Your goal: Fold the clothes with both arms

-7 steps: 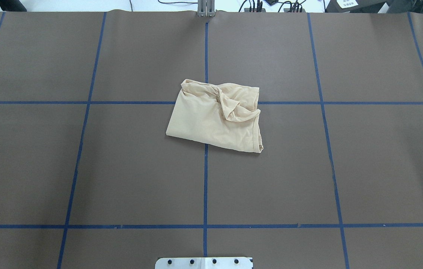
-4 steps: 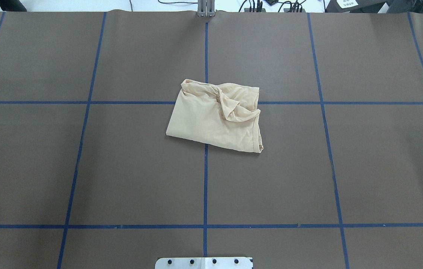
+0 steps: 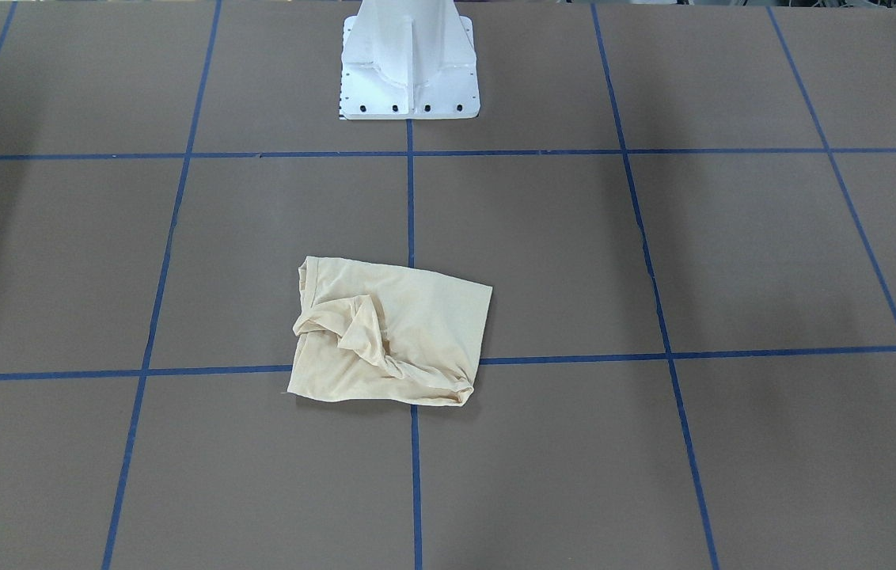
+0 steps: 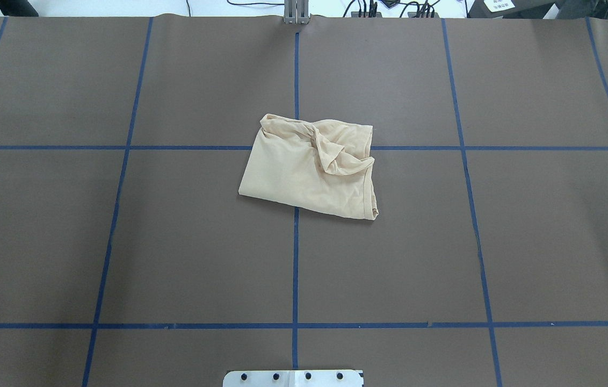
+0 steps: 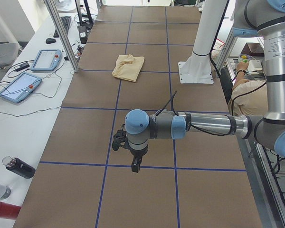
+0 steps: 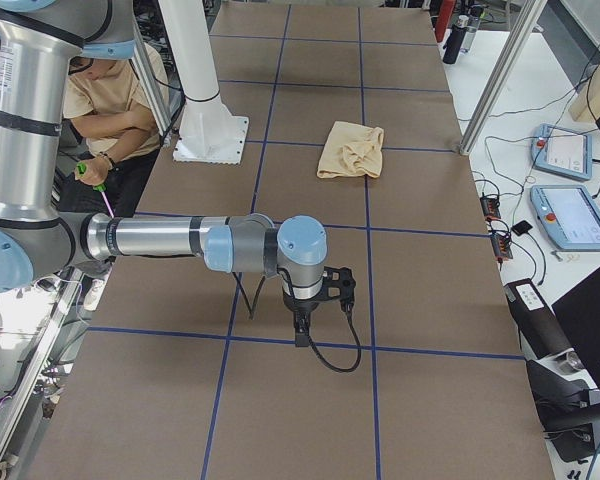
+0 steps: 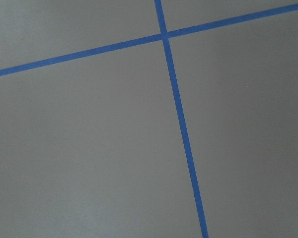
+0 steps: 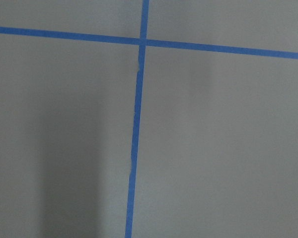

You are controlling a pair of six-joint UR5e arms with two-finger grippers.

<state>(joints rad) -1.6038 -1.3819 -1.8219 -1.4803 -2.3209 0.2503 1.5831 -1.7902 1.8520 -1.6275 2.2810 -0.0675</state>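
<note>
The clothes (image 4: 309, 172) are one pale cream-yellow garment, folded into a rough rectangle with a crumpled bunch on top, lying at the table's middle (image 3: 392, 340). Nothing touches it. Both arms stay outside the overhead and front views. The left arm reaches low over the table far from the clothes (image 5: 128, 67), and its left gripper (image 5: 135, 165) points down; I cannot tell whether it is open or shut. The right gripper (image 6: 302, 330) hangs likewise over the brown mat, well short of the clothes (image 6: 352, 150); its state cannot be told. Both wrist views show only mat and blue tape.
The white pedestal base (image 3: 408, 71) stands at the robot's side of the table. A person (image 6: 105, 100) sits beside it. Tablets (image 5: 19, 88), bottles (image 5: 19, 167) and a metal post (image 5: 61, 33) line the table's far edge.
</note>
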